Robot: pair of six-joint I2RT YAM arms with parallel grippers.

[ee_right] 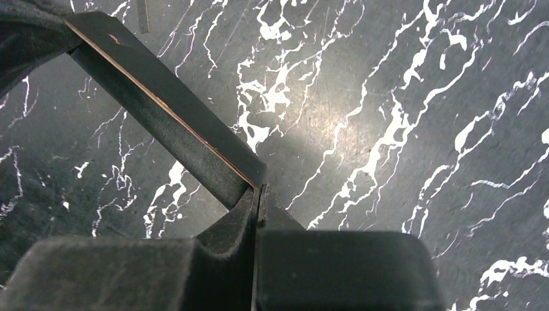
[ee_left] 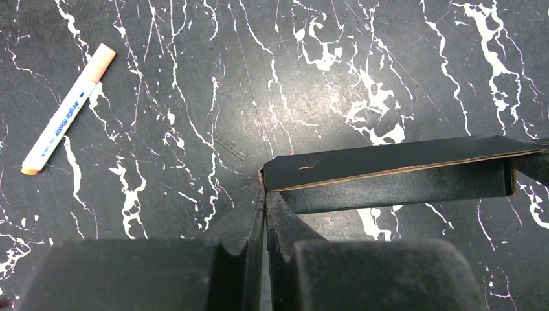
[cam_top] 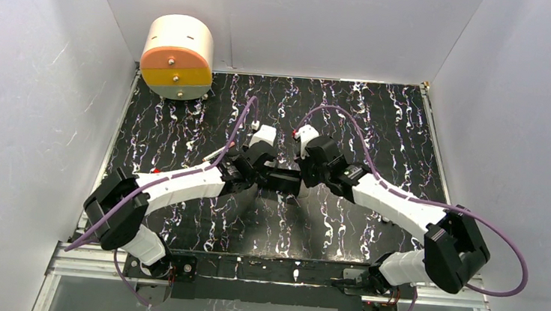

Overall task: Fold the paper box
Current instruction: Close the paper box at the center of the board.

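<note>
The paper box (ee_left: 388, 172) is a matte black card piece with a brown cut edge, held above the marbled table between both arms. In the top view it shows as a small dark bar (cam_top: 283, 180) between the two wrists. My left gripper (ee_left: 264, 189) is shut on its left end, the card edge pinched between the fingertips. My right gripper (ee_right: 257, 189) is shut on the other end, where the paper box (ee_right: 165, 116) runs up and left toward the left gripper. Both grippers meet near the table's middle, left gripper (cam_top: 267, 176), right gripper (cam_top: 302, 182).
A white marker with an orange cap (ee_left: 67, 111) lies on the table left of the left gripper, also visible as a marker (cam_top: 215, 153). A round cream and orange container (cam_top: 178, 57) stands at the back left corner. White walls enclose the table.
</note>
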